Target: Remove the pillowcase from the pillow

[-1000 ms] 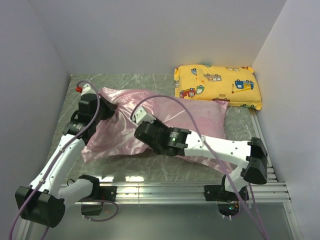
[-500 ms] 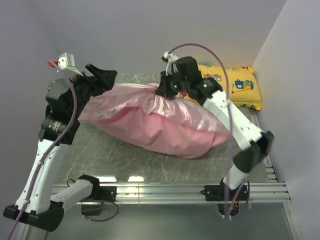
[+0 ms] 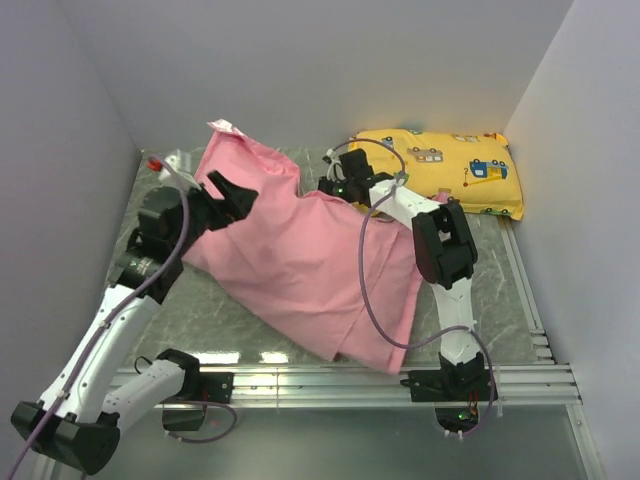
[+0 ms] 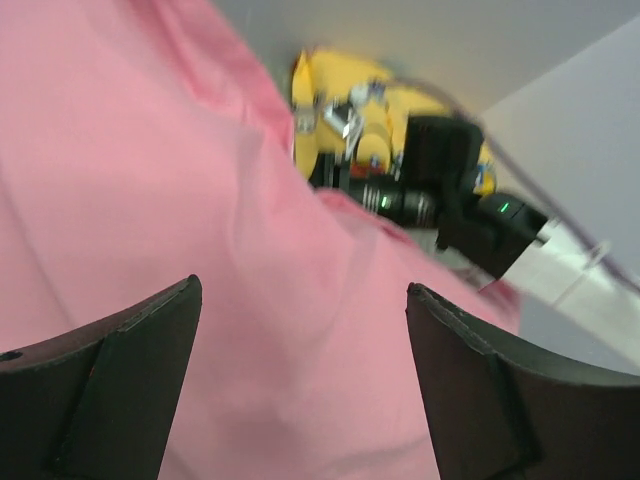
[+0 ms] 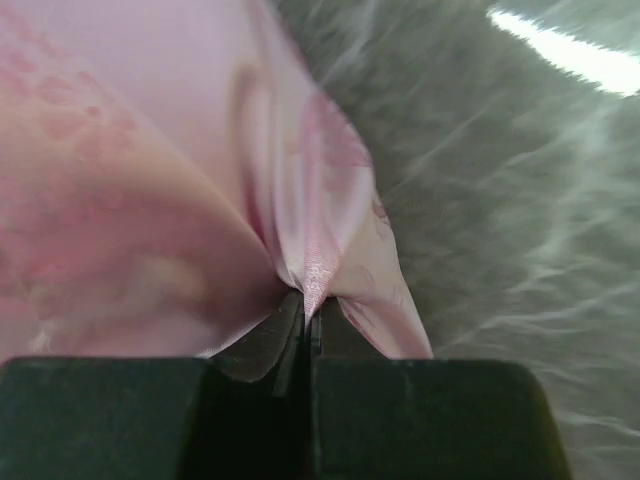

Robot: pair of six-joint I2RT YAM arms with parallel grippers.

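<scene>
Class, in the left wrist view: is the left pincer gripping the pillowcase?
No, the left pincer stands wide open in front of the pillowcase.

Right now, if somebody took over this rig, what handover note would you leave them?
Left gripper: fingers open, empty, facing the shiny pink satin pillowcase.
Right gripper: fingers shut on a fold of the pillowcase.
Pillowcase: draped across the grey table, one corner lifted at the back left.
Yellow pillow with printed vehicles: in plain view at the back right, outside the case.
Done: pillow out of the case.
Left: probably regrip with the left and lay the case clear of the pillow.
</scene>
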